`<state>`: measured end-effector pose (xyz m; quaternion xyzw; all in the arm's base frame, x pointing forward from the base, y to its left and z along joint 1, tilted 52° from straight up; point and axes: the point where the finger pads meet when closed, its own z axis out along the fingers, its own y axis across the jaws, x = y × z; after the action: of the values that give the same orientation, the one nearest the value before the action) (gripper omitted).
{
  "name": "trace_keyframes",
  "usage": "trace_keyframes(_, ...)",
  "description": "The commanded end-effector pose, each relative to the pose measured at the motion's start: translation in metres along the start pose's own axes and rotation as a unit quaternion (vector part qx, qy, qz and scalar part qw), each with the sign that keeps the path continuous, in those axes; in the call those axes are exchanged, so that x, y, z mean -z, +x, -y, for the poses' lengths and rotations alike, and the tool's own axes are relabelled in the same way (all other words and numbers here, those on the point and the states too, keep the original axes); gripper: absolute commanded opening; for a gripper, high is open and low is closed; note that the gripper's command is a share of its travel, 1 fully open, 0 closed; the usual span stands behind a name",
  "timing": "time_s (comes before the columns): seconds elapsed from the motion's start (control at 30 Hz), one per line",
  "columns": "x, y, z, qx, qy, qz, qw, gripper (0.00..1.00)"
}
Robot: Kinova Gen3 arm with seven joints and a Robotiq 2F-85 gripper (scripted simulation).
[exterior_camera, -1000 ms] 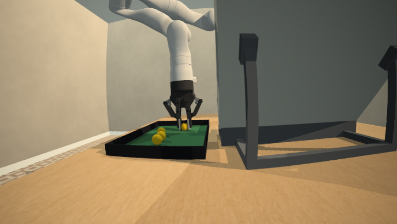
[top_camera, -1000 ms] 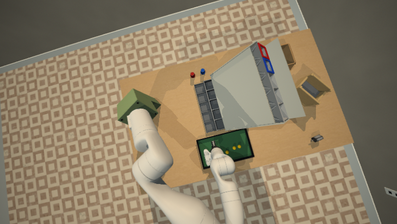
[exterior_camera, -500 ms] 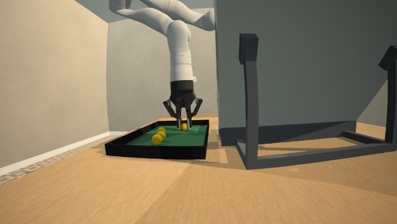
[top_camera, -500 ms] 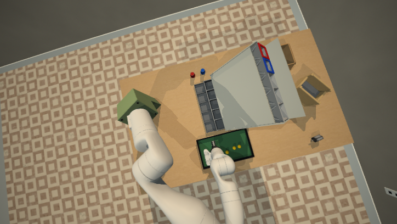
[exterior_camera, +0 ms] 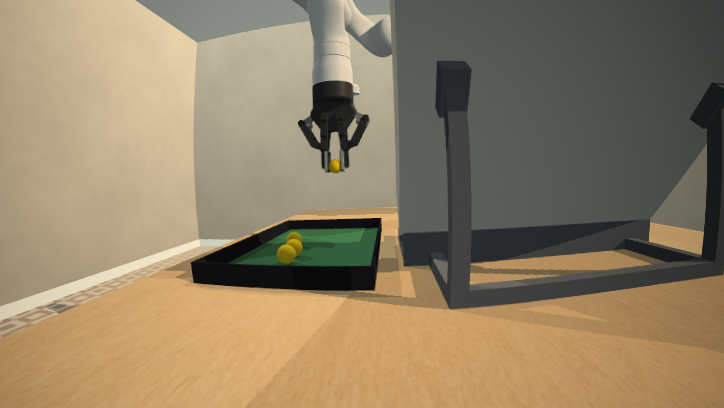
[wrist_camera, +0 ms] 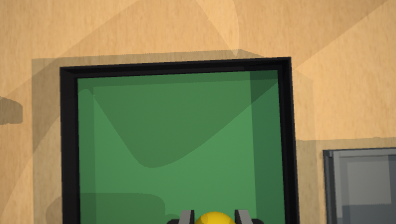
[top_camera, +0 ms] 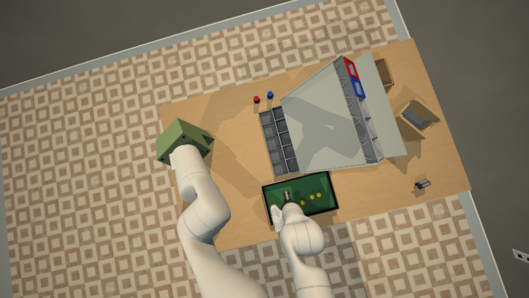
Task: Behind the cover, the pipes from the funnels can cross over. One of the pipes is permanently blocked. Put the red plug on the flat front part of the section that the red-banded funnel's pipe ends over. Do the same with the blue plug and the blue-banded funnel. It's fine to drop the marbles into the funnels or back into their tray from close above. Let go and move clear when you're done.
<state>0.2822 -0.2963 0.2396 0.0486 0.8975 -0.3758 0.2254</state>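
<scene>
Dark frame: nearest me, the dark frame (exterior_camera: 459, 202) stands upright on the wooden table (top_camera: 237, 147) (exterior_camera: 202, 344) (wrist_camera: 340, 30).
Green tray: the black-rimmed tray (top_camera: 332, 190) (exterior_camera: 283, 276) (wrist_camera: 175, 68) holds three yellow marbles (top_camera: 318, 194) (exterior_camera: 286, 253), grouped toward one side.
Gripper: the gripper (top_camera: 286, 195) (exterior_camera: 334, 164) (wrist_camera: 215, 217) hangs above the tray, its fingers closed on a yellow marble (exterior_camera: 334, 166) (wrist_camera: 215, 219) (a neat pinch, from here).
Grey panel: the tall panel (exterior_camera: 557, 126) rises behind the dark frame.
Funnels: at the raised side of the sloping cover (top_camera: 321, 92), the red-banded funnel (top_camera: 348, 68) sits right beside the blue-banded funnel (top_camera: 362, 96).
Markings: the red and blue bands are the labels I can make out; what lies inside those two funnels is too small to tell.
Sectioned box: two rows of grey sections show in the box (top_camera: 280, 140) (wrist_camera: 327, 185) at the cover's low edge.
Plugs: the red plug (top_camera: 256, 99) and blue plug (top_camera: 269, 95) stand on the table, near each other, just beyond the box's end (neither is on a section).
Green block: farther off, the block (top_camera: 181, 133) rests at the table's edge.

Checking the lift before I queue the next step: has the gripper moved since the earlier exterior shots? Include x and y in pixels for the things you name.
Yes, up: the gripper (top_camera: 286, 193) (exterior_camera: 334, 164) (wrist_camera: 215, 217) was down inside the tray (top_camera: 300, 179) (exterior_camera: 283, 276) (wrist_camera: 292, 150); now it hangs above its rim.
</scene>
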Motion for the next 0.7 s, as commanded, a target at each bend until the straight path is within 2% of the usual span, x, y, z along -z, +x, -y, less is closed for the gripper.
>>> trace_keyframes(0.0,0.018,0.001,0.003,0.011,-0.006,-0.010,1.000,0.00)
trace_keyframes(0.03,0.017,0.001,0.003,-0.002,0.002,0.000,1.000,0.00)
trace_keyframes(0.57,0.017,0.001,0.003,-0.002,0.002,0.000,1.000,0.00)
trace_keyframes(0.6,0.050,-0.060,0.001,-0.002,0.001,0.000,1.000,0.00)
trace_keyframes(0.67,0.052,-0.064,0.001,-0.002,0.001,0.000,1.000,0.00)
